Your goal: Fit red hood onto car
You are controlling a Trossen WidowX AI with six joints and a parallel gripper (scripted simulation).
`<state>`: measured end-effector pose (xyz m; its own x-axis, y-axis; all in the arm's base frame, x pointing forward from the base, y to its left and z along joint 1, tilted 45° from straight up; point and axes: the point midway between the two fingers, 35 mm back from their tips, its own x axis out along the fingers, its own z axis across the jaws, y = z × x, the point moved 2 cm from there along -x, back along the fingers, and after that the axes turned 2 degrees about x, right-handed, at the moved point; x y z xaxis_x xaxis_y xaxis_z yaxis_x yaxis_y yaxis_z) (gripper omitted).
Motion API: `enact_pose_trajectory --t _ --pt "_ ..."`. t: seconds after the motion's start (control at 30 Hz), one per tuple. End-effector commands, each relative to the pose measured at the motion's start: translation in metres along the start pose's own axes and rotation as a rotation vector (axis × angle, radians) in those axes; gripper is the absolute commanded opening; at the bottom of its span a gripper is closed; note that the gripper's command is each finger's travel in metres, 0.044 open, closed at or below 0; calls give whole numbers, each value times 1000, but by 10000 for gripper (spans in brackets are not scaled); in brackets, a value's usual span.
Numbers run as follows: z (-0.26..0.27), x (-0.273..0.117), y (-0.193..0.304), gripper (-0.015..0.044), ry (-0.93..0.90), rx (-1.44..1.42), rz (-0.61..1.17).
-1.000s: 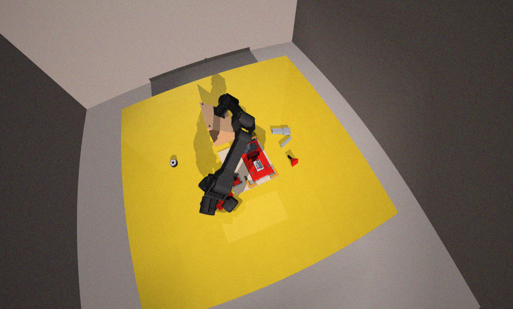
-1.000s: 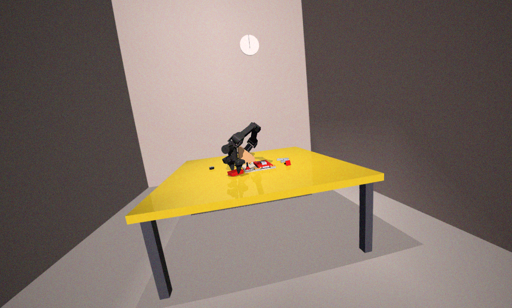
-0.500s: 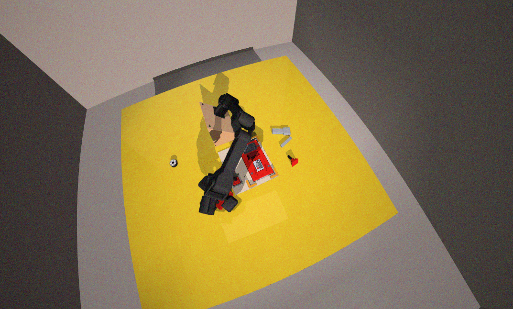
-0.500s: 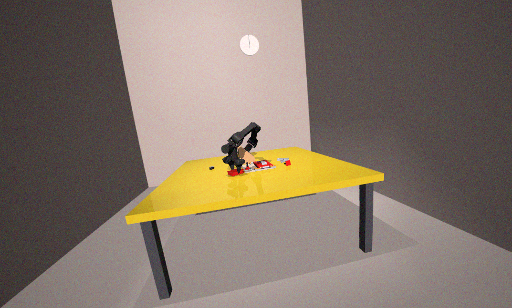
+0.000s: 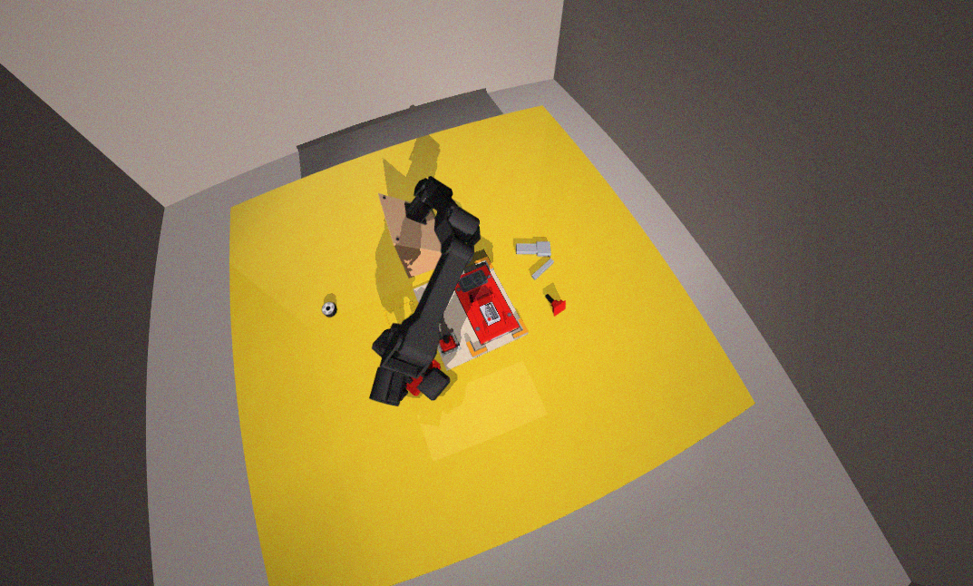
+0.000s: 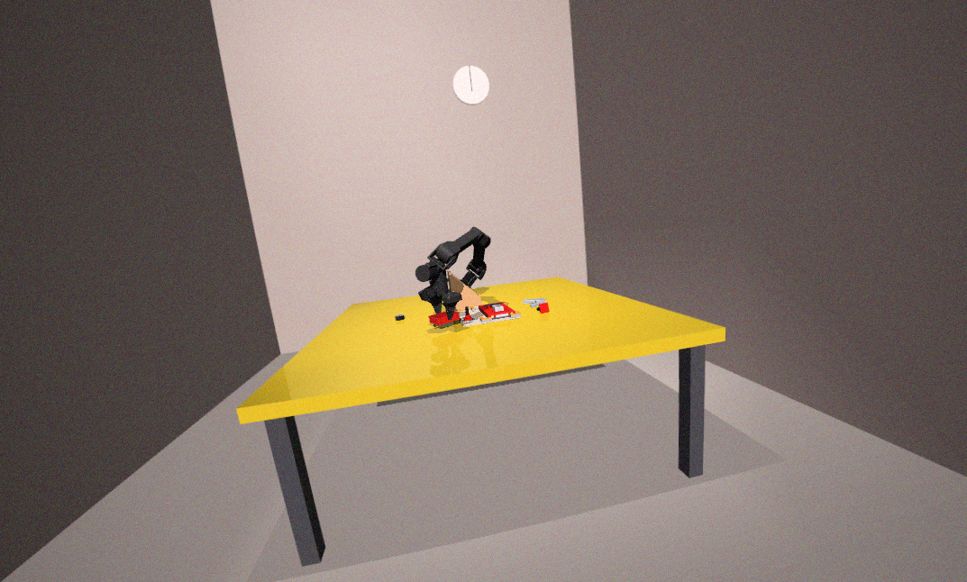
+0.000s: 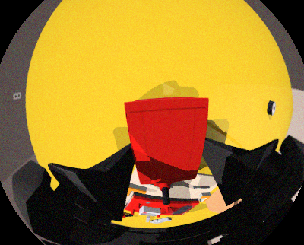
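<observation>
The hood [image 5: 414, 386] [image 6: 440, 319] [image 7: 167, 133] is a red shell with a flat roof. My gripper [image 5: 411, 385] [image 6: 442, 313] [image 7: 167, 144] is shut on it, with one black finger at each side. In the exterior view the hood hangs slightly above the table, with its shadow beneath. The red car chassis [image 5: 501, 332] [image 7: 135, 203] sits among orange jig corners [image 5: 478, 350], to the right of the gripper in the top view. The grey engine block [image 5: 490, 313] [image 6: 497, 308] [image 7: 150, 210] is on its deck. The pegs are too small to make out clearly. The hood's corner holes are not visible.
A small red piece with a black post [image 5: 447, 341] stands between hood and chassis. A tan panel [image 5: 423, 262] [image 6: 466, 297] leans behind the arm. Grey parts [image 5: 532, 248] [image 5: 541, 268] and a red part [image 5: 558, 307] [image 6: 543, 307] lie beyond the chassis. A wheel [image 5: 328, 309] [image 7: 270, 108] lies left.
</observation>
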<state>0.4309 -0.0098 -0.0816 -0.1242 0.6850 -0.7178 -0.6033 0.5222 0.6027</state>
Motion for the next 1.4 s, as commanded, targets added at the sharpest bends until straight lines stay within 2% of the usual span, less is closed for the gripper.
enact_pose_trajectory --t 0.0,0.7,0.97,1.37 --pt "0 -13 -2 0 -2 -6 -11" --pt "0 -61 -1 0 0 -5 -12" --pt "1 -62 2 0 -1 -10 -6" --pt "17 -67 32 0 1 -156 -9"
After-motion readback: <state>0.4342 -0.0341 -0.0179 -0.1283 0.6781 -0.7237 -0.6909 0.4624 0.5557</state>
